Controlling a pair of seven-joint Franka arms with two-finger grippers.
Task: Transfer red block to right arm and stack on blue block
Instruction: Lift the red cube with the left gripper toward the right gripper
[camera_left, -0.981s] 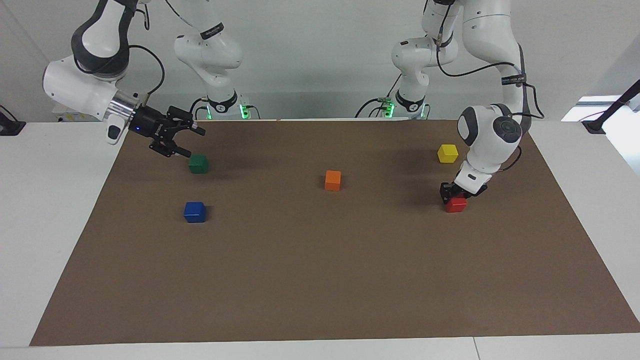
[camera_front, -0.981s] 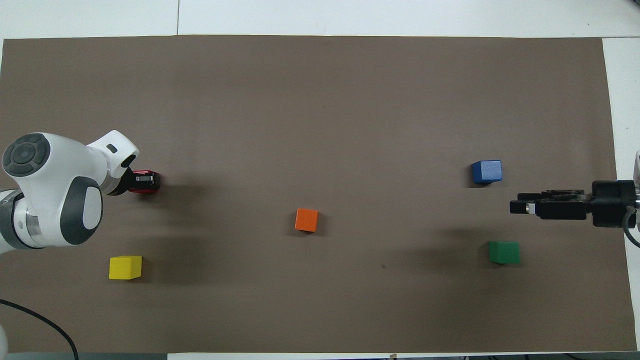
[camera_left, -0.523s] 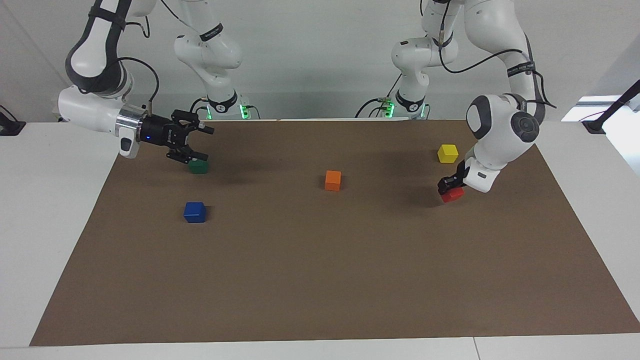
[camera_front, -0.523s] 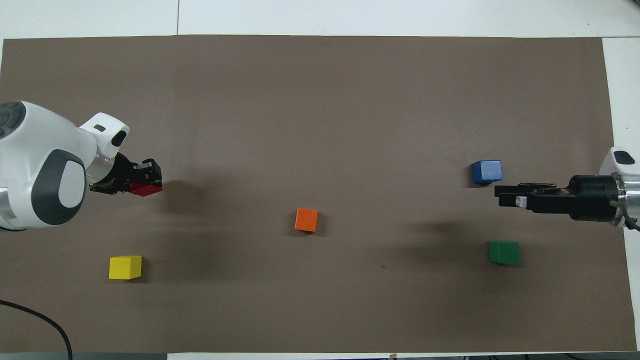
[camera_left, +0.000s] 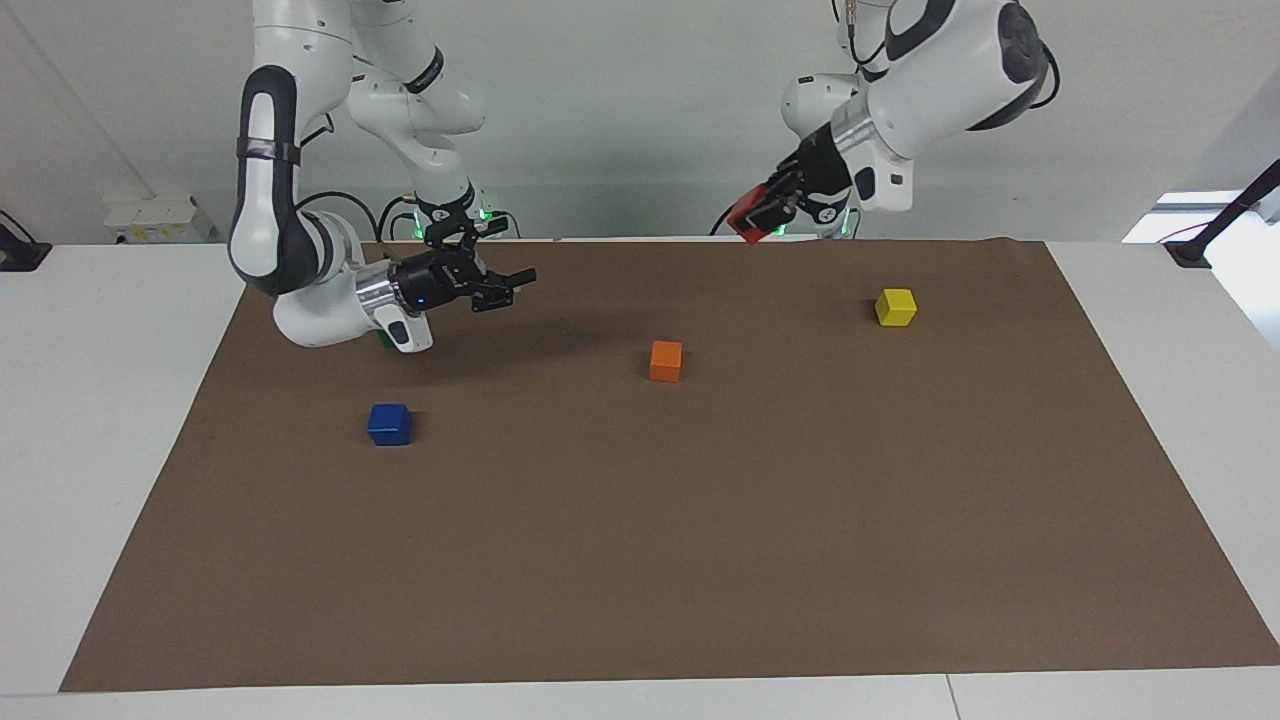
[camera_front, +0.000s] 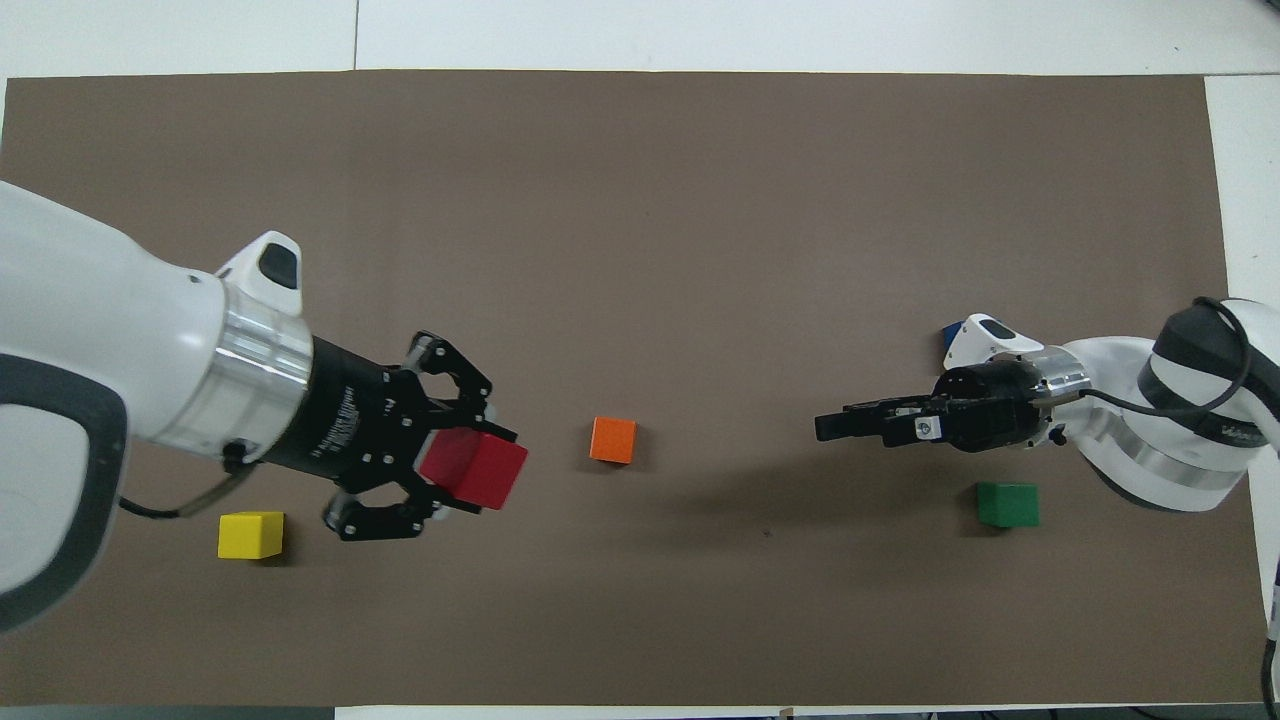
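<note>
The red block (camera_left: 752, 216) is up in the air, clamped in my left gripper (camera_left: 757, 212). In the overhead view the left gripper (camera_front: 472, 470) and the red block (camera_front: 478, 468) are over the mat between the yellow and orange blocks. The blue block (camera_left: 389, 424) lies alone on the brown mat toward the right arm's end; in the overhead view only a corner of it (camera_front: 947, 334) shows past the right wrist. My right gripper (camera_left: 516, 287) is open and empty, high over the mat, pointing toward the table's middle; it also shows in the overhead view (camera_front: 832, 427).
An orange block (camera_left: 666, 360) lies mid-mat and a yellow block (camera_left: 895, 307) toward the left arm's end. A green block (camera_front: 1008, 504) lies beside the right arm, nearer to the robots than the blue block. The brown mat (camera_left: 640, 560) covers the table.
My left gripper has lifted the red block off the mat, high up and toward the table's middle. My right gripper has swung inward from the mat's edge toward the middle.
</note>
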